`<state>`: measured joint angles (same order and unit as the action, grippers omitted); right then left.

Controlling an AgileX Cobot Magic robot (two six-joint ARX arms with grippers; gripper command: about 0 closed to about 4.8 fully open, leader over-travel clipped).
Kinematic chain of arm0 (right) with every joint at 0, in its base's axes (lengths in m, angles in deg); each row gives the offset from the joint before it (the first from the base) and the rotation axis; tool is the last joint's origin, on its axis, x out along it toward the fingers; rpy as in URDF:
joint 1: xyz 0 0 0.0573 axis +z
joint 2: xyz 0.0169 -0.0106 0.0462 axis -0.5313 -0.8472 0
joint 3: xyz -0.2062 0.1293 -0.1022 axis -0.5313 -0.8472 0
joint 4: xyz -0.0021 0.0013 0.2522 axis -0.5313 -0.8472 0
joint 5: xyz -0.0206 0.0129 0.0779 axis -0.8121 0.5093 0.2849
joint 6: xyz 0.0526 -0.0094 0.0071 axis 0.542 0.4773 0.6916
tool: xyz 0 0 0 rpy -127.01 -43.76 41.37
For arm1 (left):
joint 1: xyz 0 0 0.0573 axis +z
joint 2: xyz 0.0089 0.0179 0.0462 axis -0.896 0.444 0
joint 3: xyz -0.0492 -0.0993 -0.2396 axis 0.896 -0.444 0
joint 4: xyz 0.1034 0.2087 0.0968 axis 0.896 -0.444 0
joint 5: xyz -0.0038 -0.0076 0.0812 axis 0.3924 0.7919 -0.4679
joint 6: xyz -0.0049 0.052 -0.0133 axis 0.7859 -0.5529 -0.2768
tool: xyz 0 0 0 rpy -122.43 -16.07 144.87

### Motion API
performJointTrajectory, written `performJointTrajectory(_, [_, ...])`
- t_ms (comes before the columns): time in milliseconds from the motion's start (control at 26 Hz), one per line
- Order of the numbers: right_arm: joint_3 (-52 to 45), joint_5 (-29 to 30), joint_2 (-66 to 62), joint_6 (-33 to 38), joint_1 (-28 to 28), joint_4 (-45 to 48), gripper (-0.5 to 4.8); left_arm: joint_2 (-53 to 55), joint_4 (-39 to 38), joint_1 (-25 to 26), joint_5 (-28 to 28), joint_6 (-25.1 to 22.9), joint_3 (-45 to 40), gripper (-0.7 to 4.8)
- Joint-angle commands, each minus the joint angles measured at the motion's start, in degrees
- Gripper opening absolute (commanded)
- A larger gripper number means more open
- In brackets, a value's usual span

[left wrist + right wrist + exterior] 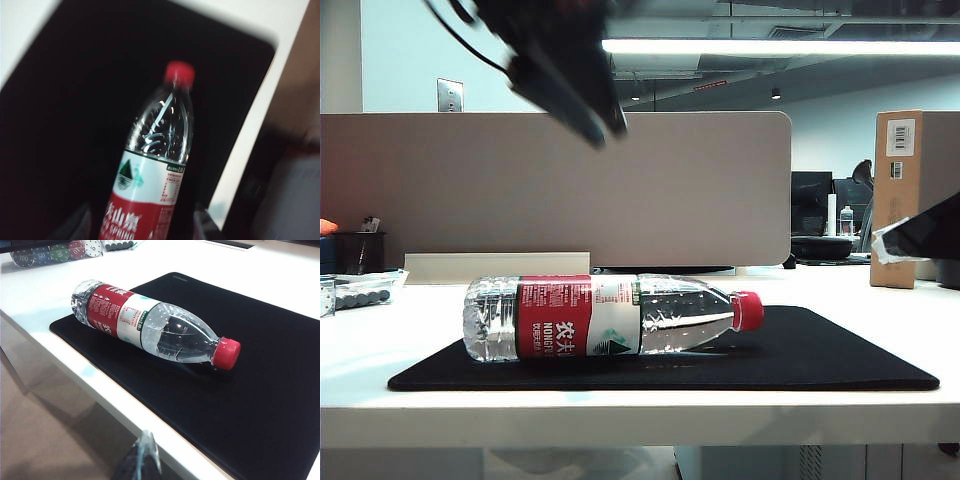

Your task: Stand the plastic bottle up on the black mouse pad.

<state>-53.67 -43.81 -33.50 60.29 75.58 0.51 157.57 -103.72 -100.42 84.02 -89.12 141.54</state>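
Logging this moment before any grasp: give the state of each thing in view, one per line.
Clear ribbed plastic bottle: lying on its side, red screw cap on.
Flat black mouse pad: flat on the table, bottle on it.
Left gripper: above the bottle, blurred, holding nothing.
Right gripper: off the table's edge, jaws shut.

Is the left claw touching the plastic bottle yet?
Apart. The exterior view shows the left claw blurred, high above the plastic bottle, with the partition wall visible between them.
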Motion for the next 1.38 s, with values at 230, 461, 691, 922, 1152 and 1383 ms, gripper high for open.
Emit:
performJointTrajectory(230, [-0.28,-0.04,0.33,-0.09,-0.04,0.96,-0.01,10.6,0.09,-7.54,-13.77,-13.07,1.95,4.08])
performJointTrajectory(461, [-0.28,-0.07,1.6,-0.09,-0.04,0.92,-0.01,14.75,5.75,-7.43,-9.38,-16.74,2.23,4.02])
performJointTrajectory(691, [-0.28,-0.04,2.95,-0.09,-0.07,0.94,-0.01,20.9,0.76,-7.1,-7.72,-13.88,6.27,3.99])
performJointTrajectory(922, [-0.28,-0.07,3.85,-0.09,-0.04,0.98,-0.01,25.81,-6.32,-5.92,-7.08,-9.49,9.31,3.96])
performJointTrajectory(1152, [-0.28,-0.04,3.96,-0.11,-0.02,0.96,-0.01,26.73,-5.66,-5.95,-6.62,-9.51,9.29,2.72])
performJointTrajectory(1383, [-0.28,-0.04,4.28,-0.09,-0.07,0.96,-0.01,26.88,-2.54,-5.73,-7.17,-7.5,9.44,0.52])
